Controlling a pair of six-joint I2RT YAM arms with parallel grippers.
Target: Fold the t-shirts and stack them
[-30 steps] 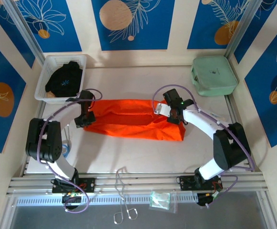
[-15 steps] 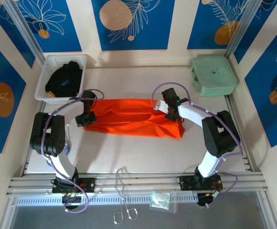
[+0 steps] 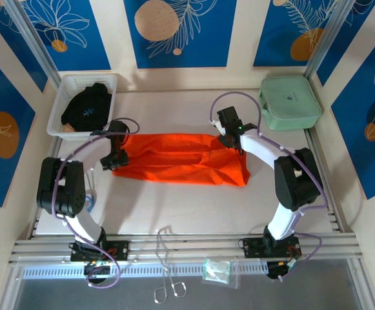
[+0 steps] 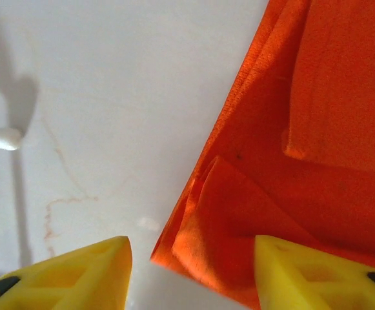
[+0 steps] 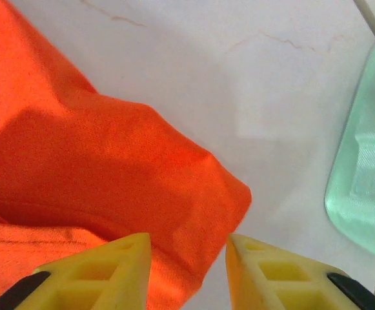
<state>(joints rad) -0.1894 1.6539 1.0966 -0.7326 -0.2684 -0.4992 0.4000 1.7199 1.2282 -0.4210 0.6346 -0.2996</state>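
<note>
Careful: left fingers (image 4: 77, 271) and right fingers (image 5: 97, 271) gape over the orange t-shirt (image 3: 174, 161); shallow bites could catch one layer.

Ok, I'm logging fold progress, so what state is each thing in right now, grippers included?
orange t-shirt: folded into a long band, flat on the table.
black garment: crumpled, unfolded, in the white basket.
white basket: upright, holding the black garment.
mint-green case: closed.
left gripper: open, over the t-shirt's left end.
right gripper: open, over the t-shirt's far right corner.
</note>
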